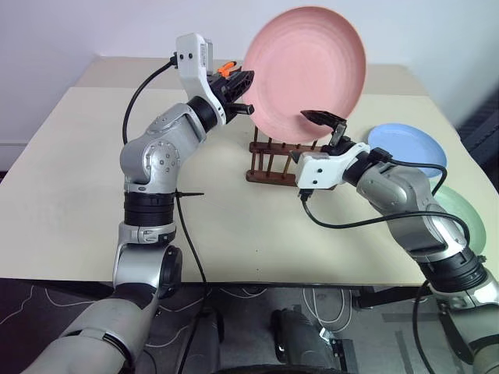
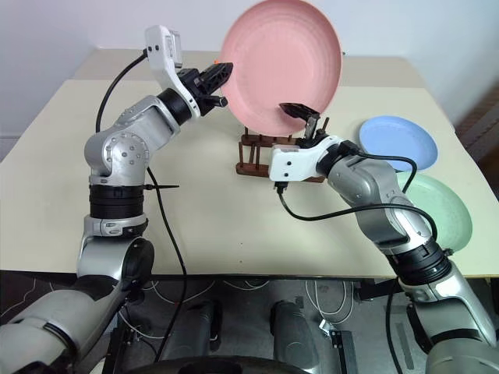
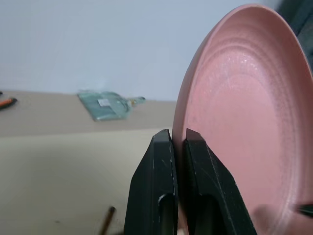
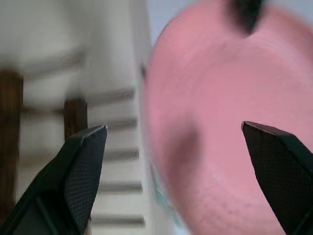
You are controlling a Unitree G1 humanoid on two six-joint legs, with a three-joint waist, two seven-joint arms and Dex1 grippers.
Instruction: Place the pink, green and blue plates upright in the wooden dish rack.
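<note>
Gripping the rim of the pale pink round matte plate (image 1: 306,72), the left tool (image 1: 243,92) has its two black fingers (image 3: 161,191) pressed together on the plate's edge, one finger on each face. The pink plate is held upright in the air, its hollow face turned toward the robot, above the small dark brown wooden dish rack (image 1: 274,162) with thin upright pegs. Its lower edge hangs just over the peg tops; whether it touches them cannot be told.

The right tool (image 1: 334,125) stands at the plate's lower right edge with its fingers spread wide. In the right wrist view one finger (image 4: 83,171) is off to the side of the plate, in front of the rack, and the other crosses in front of the plate's pink face; neither finger visibly pinches it.

The rack sits on the cream-coloured bench (image 1: 70,195), toward its far middle. The light blue round plate (image 1: 407,148) lies flat on the bench to the right of the rack, and the pale green round plate (image 2: 440,206) lies flat nearer the robot, just beside the blue one, partly behind the right arm. A small orange-handled object (image 1: 226,68) lies on the far side of the bench behind the left tool.
</note>
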